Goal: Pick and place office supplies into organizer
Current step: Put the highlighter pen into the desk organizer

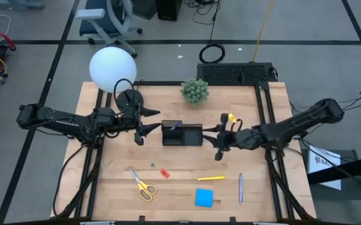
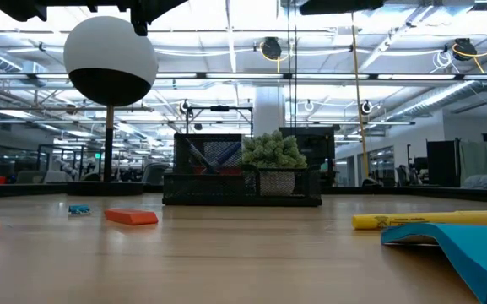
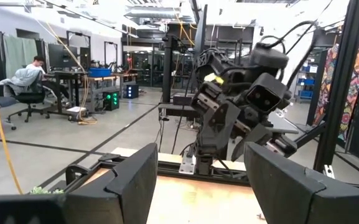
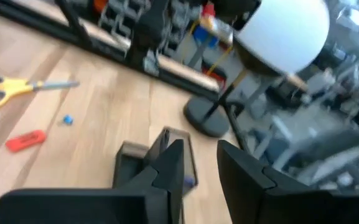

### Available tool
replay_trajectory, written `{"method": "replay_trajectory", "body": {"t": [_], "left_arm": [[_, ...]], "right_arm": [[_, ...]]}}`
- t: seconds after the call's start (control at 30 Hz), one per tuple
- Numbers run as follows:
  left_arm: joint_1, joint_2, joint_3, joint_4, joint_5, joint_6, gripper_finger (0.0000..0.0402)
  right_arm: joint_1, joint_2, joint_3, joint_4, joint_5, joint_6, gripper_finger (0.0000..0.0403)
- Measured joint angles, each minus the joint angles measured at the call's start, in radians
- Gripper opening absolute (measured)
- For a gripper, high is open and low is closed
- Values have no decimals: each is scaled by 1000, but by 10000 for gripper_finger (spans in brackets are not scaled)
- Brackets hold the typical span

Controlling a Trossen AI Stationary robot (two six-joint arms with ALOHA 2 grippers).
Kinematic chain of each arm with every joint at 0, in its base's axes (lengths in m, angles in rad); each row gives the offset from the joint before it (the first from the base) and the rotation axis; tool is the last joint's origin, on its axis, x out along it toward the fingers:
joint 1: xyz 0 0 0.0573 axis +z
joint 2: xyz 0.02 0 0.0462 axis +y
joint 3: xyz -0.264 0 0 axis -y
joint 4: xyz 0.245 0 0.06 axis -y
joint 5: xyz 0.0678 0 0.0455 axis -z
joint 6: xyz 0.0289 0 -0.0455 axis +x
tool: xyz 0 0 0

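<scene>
- Organizer (image 1: 182,134) sits mid-table, between the two grippers; a pen stands in its left compartment, purple tip showing in the high view. Right compartment: contents cannot be told.
- Low view: organizer (image 2: 241,181) is a black mesh tray, pens leaning in its taller left part.
- Plant ball (image 1: 194,91) is on the far side of the organizer, near but apart from it; in the low view it shows behind the tray's right part.
- Lamp: white globe (image 1: 112,69) at far left, round black base (image 1: 129,99) just far of the left gripper.
- Left gripper (image 1: 139,129) is just left of the organizer, fingers spread, holding nothing.
- Right gripper (image 1: 218,139) is just right of the organizer, fingers parted a little; nothing seen between them in the right wrist view.
- Supplies still on the near table: scissors (image 1: 142,184) near left; small blue piece (image 1: 152,165) and red piece (image 1: 164,173) just right of them.
- Yellow marker (image 1: 211,178) is near centre; blue note pad (image 1: 204,197) at the near edge; grey pen (image 1: 240,187) right of the pad.
- Nothing lies between either gripper and the organizer.
- Left wrist view: a person sits at a desk in the room beyond.
</scene>
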Motion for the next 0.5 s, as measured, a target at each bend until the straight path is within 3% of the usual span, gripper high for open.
{"method": "replay_trajectory", "body": {"t": [0.2,0.5], "left_arm": [[0,0,0,0,0,0,246],[0,0,0,-1,-1,1,246]], "right_arm": [[38,15,166,-327,-12,158,122],[94,38,272,-622,-42,359,147]]}}
